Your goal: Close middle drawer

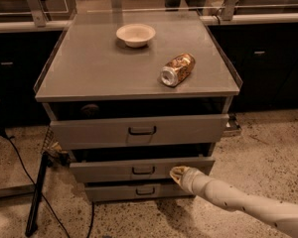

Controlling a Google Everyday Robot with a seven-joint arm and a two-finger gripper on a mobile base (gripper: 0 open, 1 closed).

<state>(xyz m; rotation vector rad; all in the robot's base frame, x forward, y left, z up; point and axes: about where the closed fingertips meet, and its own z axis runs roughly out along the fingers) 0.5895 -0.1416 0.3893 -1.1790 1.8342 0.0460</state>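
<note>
Progress: not done yet imo. The middle drawer point(109, 171) sticks out a little from the cabinet point(223, 108), with a dark gap above its front panel.
Drawer spot: lower centre of the frame, sandwiched between the top drawer point(89, 131) and the bottom drawer point(109, 192).
Gripper: the gripper point(179, 173) sits lower centre-right, on an arm point(248, 207) coming in from the bottom right corner. Its tip is right at the middle drawer's front, just right of the pull handle point(143, 170), and looks to be touching. It's pressed together.
Left to do: my guess is a straight push inward until the front sits flush.
Drawers: three, and the top one is pulled out the furthest.
Handles: three, one per drawer front.
On the desk: the desk point(99, 78) carries one white bowl point(135, 34) and one can point(177, 69) lying on its side.
Grippers: one.
</note>
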